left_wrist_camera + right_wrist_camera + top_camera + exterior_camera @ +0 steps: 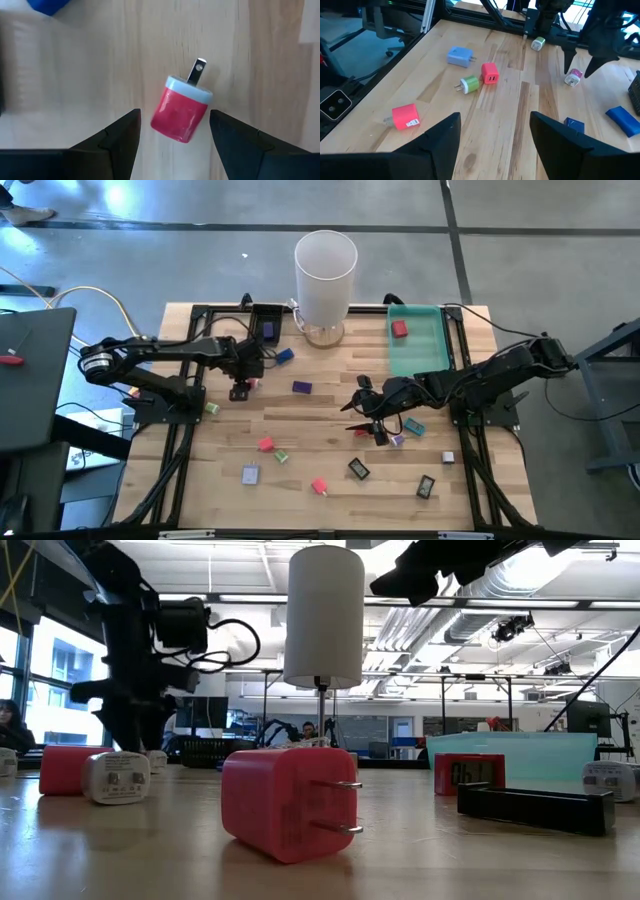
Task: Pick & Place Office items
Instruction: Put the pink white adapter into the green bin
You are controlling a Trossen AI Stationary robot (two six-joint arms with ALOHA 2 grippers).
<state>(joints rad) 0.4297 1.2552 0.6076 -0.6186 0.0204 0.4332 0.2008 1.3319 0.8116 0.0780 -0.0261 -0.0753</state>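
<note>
Where the overhead camera looks down, the left gripper (pixel 240 391) hangs at nine o'clock on the surface (pixel 330 480), the right gripper (pixel 372 423) near centre. Left wrist: jaws released, flanking a red plug (pixel 178 114), untouched. Right wrist: jaws released, empty; a pink plug (pixel 405 116) lies at eight o'clock.

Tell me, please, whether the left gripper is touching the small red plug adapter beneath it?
Apart. The left wrist view shows bare wood on both sides between the left gripper fingers and the red plug adapter, with the jaws standing open around it.
</note>
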